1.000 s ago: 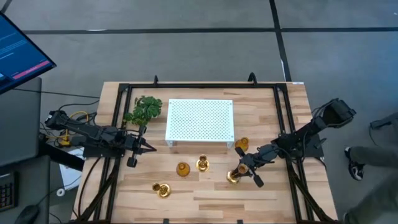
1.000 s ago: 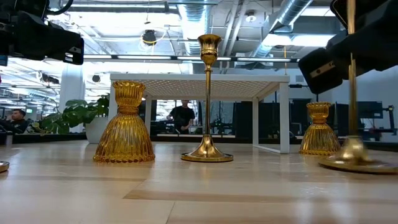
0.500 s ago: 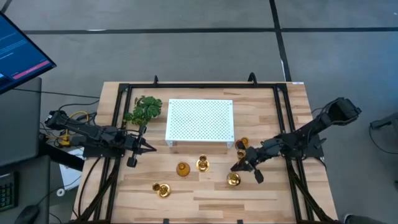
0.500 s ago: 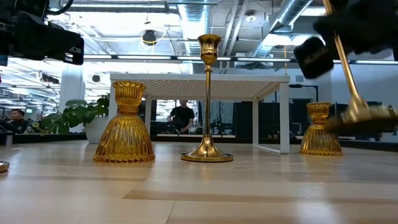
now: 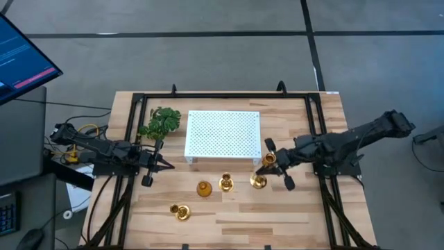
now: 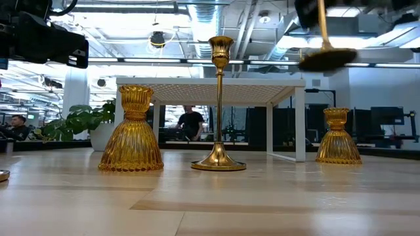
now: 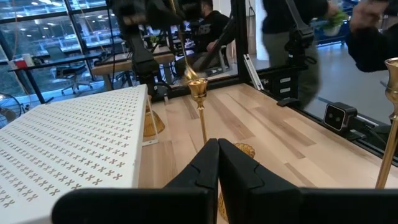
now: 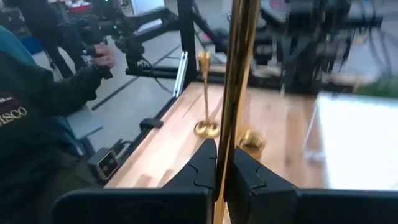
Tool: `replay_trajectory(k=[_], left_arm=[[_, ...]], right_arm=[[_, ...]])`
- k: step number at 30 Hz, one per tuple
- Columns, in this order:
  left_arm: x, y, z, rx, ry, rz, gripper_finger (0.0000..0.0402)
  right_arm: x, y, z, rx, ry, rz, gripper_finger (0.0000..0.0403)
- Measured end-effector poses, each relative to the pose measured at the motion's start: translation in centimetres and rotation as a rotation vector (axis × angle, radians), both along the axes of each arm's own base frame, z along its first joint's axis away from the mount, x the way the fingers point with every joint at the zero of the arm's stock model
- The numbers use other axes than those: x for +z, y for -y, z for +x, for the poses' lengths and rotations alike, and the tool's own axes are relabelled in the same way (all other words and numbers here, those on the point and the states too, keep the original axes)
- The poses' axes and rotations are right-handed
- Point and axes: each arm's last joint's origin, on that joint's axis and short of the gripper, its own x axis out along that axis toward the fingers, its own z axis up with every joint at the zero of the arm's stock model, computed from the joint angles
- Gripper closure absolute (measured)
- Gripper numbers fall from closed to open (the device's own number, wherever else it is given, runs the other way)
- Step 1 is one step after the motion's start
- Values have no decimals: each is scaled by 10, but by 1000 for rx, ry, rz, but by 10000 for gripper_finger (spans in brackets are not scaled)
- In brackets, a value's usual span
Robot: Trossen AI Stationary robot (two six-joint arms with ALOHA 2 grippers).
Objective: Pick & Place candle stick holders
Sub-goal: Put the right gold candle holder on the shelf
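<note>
My right gripper [image 5: 266,169] is shut on a slim-stemmed gold candle stick holder [image 5: 258,182], held in the air in front of the white perforated stand [image 5: 222,134]. Its round base [image 6: 326,59] shows high in the low view. A squat holder [image 5: 270,160] stands on its base just beyond the gripper. On the table stand another squat holder [image 5: 203,189], a slim one [image 5: 225,183] and one more holder [image 5: 180,212] near the front. My left gripper [image 5: 157,164] is shut and empty at the table's left. My right gripper pinches the holder's thin stem [image 8: 238,93] between its two fingers [image 8: 205,165]. The fingers come about level from the table's right side and lie across the stem. The holder is lifted clear of the table, roughly upright and slightly tilted, base [image 6: 326,59] down.
A green leafy plant in a white pot stands at the stand's far left corner. A black frame [image 5: 208,96] runs around the table's edges. People show in the room beyond the table in the wrist views. Bare wood lies at the near right.
My right gripper has risen and gone toward the table's far edge and a little left, carrying the slim holder. The holder's base, which stood on the table, has tipped, come off the wood and now hangs high above it.
</note>
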Motion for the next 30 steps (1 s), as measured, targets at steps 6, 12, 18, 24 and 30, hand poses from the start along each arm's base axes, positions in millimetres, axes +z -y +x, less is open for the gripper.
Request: replay_trajectory(k=[6,12,18,24,30], left_arm=[[0,0,0,0,0,0,394],[0,0,0,0,1,0,394],[1,0,0,0,7,-2,394],[1,0,0,0,9,-3,394],[1,0,0,0,13,-4,394]], right_arm=[[35,28,10,-39,74,-87,401],[39,74,17,-151,72,-80,401],[35,120,30,-284,90,-20,401],[23,155,39,-373,84,35,401],[11,175,44,-436,58,40,401]])
